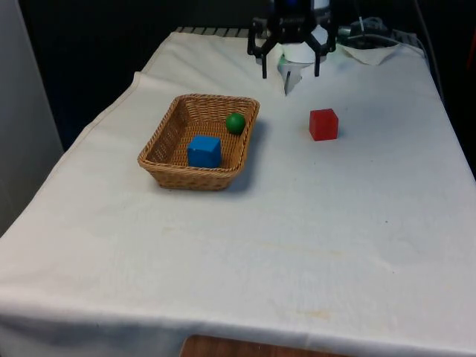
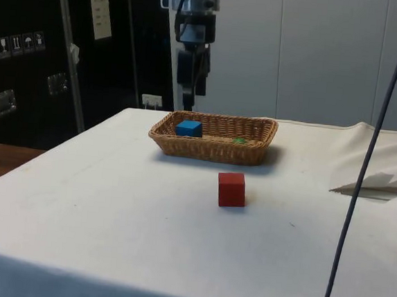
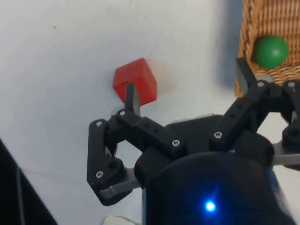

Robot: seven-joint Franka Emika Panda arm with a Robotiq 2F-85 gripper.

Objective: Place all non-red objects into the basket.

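Observation:
A wicker basket [image 1: 165,135] sits on the white cloth toward the front view's left. Inside it lie a blue cube [image 1: 204,151] and a green ball [image 1: 235,123]. A red cube [image 1: 323,124] stands on the cloth to the basket's right, apart from it. My gripper [image 1: 290,71] hangs open and empty above the table's far end, between basket and red cube. The side view has the basket [image 2: 212,150], blue cube [image 2: 189,128], green ball [image 2: 239,140], red cube [image 2: 231,189] and gripper [image 2: 192,85]. In the wrist view, below my gripper [image 3: 186,80], are the red cube [image 3: 136,79], green ball [image 3: 270,50] and basket [image 3: 262,18].
Crumpled white cloth [image 1: 372,50] and cables lie at the far right corner. A thick cable [image 2: 363,170] hangs across the side view's right. Bare cloth stretches from the basket to the table's near edge.

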